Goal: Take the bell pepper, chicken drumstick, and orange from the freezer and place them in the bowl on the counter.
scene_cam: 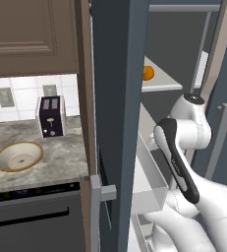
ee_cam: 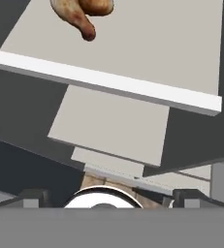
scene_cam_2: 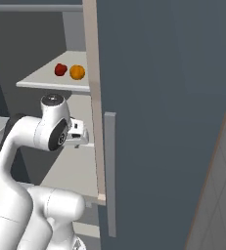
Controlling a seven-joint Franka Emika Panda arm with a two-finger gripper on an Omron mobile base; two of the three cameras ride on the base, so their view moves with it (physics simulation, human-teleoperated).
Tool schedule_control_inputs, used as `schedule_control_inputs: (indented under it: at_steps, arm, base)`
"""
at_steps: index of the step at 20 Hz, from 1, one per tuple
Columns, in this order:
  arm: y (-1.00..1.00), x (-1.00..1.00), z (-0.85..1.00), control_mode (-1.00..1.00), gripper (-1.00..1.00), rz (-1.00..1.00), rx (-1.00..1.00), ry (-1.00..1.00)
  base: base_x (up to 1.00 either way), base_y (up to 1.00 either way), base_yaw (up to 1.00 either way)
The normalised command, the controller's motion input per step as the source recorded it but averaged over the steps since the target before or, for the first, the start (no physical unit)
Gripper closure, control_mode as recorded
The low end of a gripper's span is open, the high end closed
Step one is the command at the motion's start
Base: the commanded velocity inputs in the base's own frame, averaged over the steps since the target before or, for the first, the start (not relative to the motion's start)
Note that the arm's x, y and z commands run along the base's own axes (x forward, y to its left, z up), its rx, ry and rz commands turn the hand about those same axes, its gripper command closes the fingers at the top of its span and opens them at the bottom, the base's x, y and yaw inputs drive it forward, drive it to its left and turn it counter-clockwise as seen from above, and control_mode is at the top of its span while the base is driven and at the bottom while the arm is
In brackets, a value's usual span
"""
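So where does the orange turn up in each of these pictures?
Left base view: the orange peeks out past the freezer door edge, upper middle, on a pale shelf.
Right base view: upper left, on that shelf, beside the red pepper.
Hand view: not in it.
Shared landmark: the shelf.

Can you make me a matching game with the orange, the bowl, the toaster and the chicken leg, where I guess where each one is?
Things:
1. orange
2. bowl
3. toaster
4. chicken drumstick

Places:
A. on the counter, near its front edge
B. on a freezer shelf beside the red bell pepper
C. on a pale shelf, at the top of the hand view
D. by the tiled wall, behind the bowl

Pairs: 1-B, 2-A, 3-D, 4-C
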Motion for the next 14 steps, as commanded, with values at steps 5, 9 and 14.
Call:
schedule_control_inputs:
  at_steps: [5,9,14]
  arm:
    - [0.17,0.34,0.0,-1.0,-1.0,0.08,0.03,-0.1]
    - [0.03,0.51,0.0,-1.0,-1.0,0.05,0.04,-0.01]
    - [0.01,0.41,0.0,-1.0,-1.0,0.05,0.0,0.03]
  base:
    - [0.0,0.0,0.0]
    - [0.0,0.0,0.0]
    - [0.0,0.0,0.0]
